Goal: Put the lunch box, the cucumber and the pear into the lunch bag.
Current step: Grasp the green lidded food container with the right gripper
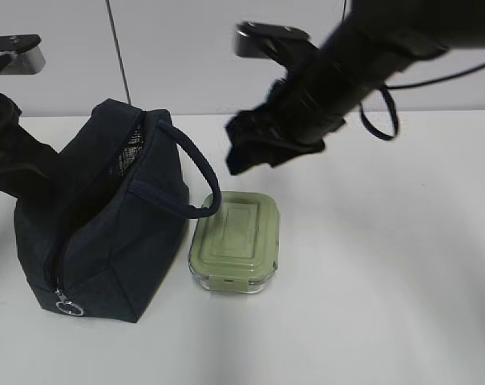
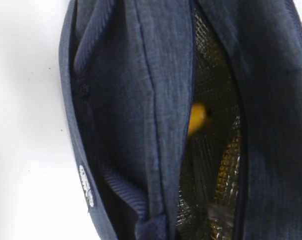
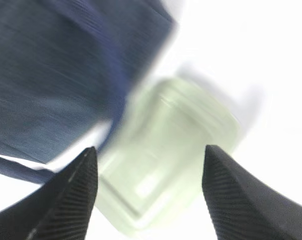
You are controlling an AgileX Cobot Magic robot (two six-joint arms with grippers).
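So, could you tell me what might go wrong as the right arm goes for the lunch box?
The lunch box sits touching the bag, under its handle; the open right pincer may snag the handle. The glass may slip. The bag's opening looks narrow, with the pear already inside, so the box may jam.

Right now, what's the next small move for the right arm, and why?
Probably lower the right gripper onto the lunch box: its jaws are open and empty above the lid, the box still sits on the table beside the unzipped lunch bag, and the pear shows inside.
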